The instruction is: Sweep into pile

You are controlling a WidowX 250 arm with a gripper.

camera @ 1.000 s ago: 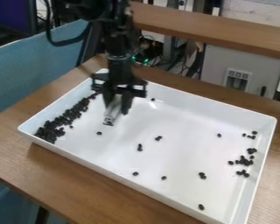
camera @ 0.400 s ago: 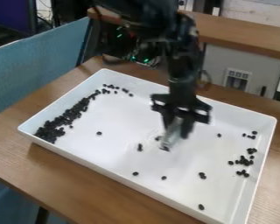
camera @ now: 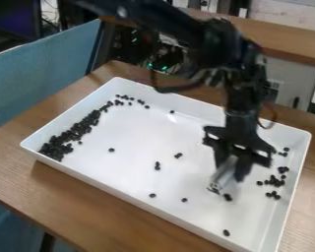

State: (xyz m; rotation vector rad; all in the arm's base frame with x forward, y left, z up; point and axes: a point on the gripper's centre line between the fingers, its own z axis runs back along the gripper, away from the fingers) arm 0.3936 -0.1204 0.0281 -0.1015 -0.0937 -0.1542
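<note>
Dark beans bank along the white tray's wall at nine to ten o'clock, seemingly the pile; strays dot the middle and three o'clock. Right of centre, the tool pinches a pale scraper, angled low beside loose beans, presumably to sweep them. The bench supports the tray.

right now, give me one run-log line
end effector: holding pale tool, tray's right half | dark pieces: heaped along left side, strays middle and right | sweep: unfinished
</note>
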